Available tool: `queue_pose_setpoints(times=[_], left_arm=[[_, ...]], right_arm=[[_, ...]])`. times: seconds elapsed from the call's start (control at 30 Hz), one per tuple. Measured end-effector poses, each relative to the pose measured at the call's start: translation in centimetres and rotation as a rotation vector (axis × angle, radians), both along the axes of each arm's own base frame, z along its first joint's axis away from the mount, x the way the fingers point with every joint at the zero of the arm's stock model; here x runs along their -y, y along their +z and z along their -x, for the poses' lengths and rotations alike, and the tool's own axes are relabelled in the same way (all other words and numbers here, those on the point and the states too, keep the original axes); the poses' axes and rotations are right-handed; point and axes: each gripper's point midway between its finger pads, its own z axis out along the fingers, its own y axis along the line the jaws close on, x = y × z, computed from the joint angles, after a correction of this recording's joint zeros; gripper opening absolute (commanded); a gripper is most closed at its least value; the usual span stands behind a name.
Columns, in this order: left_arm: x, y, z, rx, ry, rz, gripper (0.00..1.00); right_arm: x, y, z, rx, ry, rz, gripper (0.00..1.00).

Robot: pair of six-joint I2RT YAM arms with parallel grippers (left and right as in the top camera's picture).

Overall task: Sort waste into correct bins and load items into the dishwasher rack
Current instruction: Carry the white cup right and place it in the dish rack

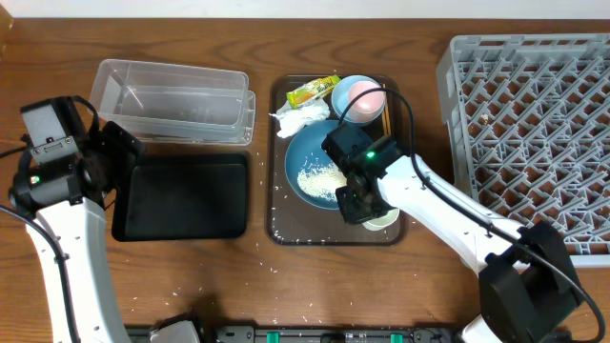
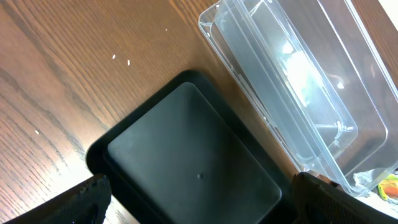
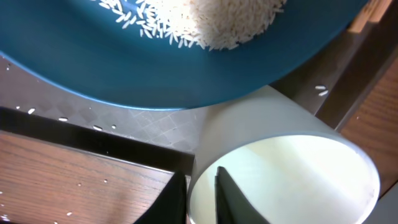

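Observation:
The white cup (image 3: 280, 162) stands on the brown serving tray (image 1: 276, 227), beside the dark blue plate (image 1: 310, 157) that carries a pile of rice (image 1: 321, 178). My right gripper (image 3: 201, 199) is shut on the cup's rim, one finger inside and one outside the wall. At the back of the tray lie a crumpled napkin (image 1: 300, 119), a yellow-green wrapper (image 1: 313, 90), the light blue bowl (image 1: 360, 99) and the chopsticks (image 1: 386, 110). My left gripper (image 2: 199, 205) hangs open over the black tray (image 2: 193, 162), next to the clear tub (image 2: 298, 68). The grey rack (image 1: 534, 133) stands at the right.
Loose rice grains lie scattered on the wooden table in front of the brown tray and near the black tray. The right arm reaches across the brown tray's front right corner. The rack's near corner is close to the right arm's base.

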Motion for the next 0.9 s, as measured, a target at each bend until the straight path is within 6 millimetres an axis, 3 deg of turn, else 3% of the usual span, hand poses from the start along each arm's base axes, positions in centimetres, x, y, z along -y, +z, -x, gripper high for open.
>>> queue_pose_setpoints(times=[0.1,0.37,0.5,0.6,0.73,0.83,0.9], left_arm=[[0.0,0.0,0.0,0.000,0.000,0.000,0.95],[0.0,0.0,0.0,0.000,0.000,0.000,0.95],[0.0,0.0,0.0,0.000,0.000,0.000,0.96],[0.0,0.0,0.0,0.001,0.000,0.000,0.95],[0.0,0.0,0.0,0.000,0.000,0.000,0.95],[0.0,0.0,0.0,0.000,0.000,0.000,0.95],[0.0,0.0,0.0,0.000,0.000,0.000,0.95]], right_arm=[[0.0,0.0,0.1,-0.002,-0.011,0.000,0.01],[0.1,0.1,0.4,-0.020,-0.021,0.001,0.01],[0.1,1.9,0.1,-0.042,-0.030,-0.005,0.01],[0.6,4.8,-1.7,-0.017,-0.042,-0.031,0.01],[2.4,9.7,-5.6,0.093,-0.076,-0.086,0.01],[5.3,13.6,-8.7,0.210,-0.125,-0.130,0.01],[8.2,16.4,-10.7,0.306,-0.179,-0.157,0.01]])
